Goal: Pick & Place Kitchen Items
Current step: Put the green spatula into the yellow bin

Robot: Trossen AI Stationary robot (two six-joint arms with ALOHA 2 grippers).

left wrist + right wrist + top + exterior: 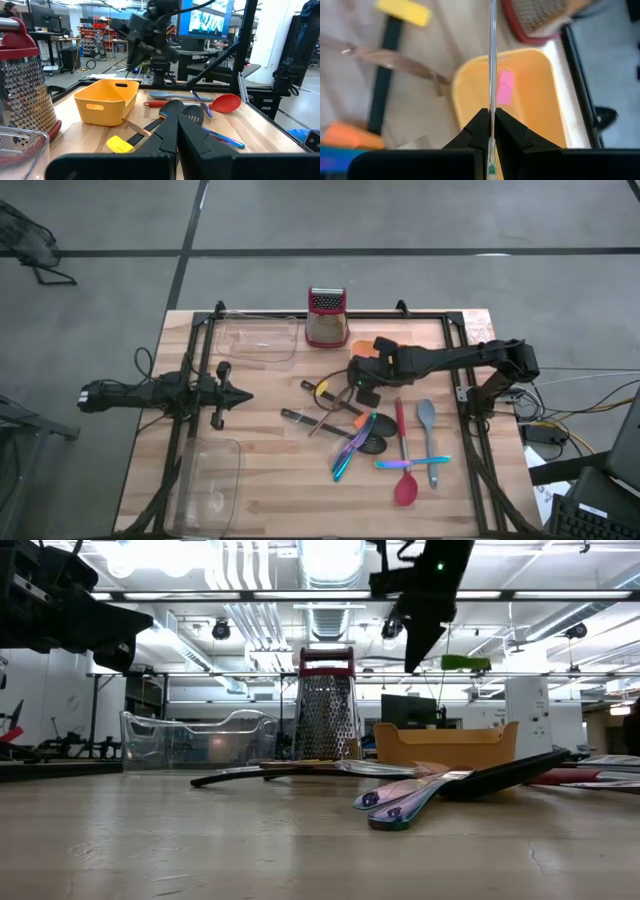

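My right gripper (pixel 492 135) hangs above the orange tub (pixel 540 100), shut on a thin, pale greenish strip (pixel 492 75) that I see edge-on; I cannot tell which utensil it is. The gripper also shows in the high view (pixel 362 385) and the low view (pixel 413 658). A pink piece (pixel 505 87) lies in the tub. On the table lie the red spoon (pixel 404 480), grey spatula (pixel 427 420), black slotted spoon (pixel 372 442), multicoloured cutlery (pixel 350 452) and a yellow-handled utensil (pixel 320 390). My left gripper (pixel 243 394) is shut and empty at the table's left. My right gripper pinches the thin strip between its two fingers at one end (pixel 492 142). The fingers lie along it, and the strip runs out past the fingertips. It is lifted clear, over the tub's inside. The fingers come from above, pointing down.
The steel grater with the red top (pixel 326 317) stands at the far edge beside the tub. A clear tray (pixel 258 340) sits at the far left, another (pixel 210 480) at the near left. Bare wood lies between my left gripper and the pile of utensils.
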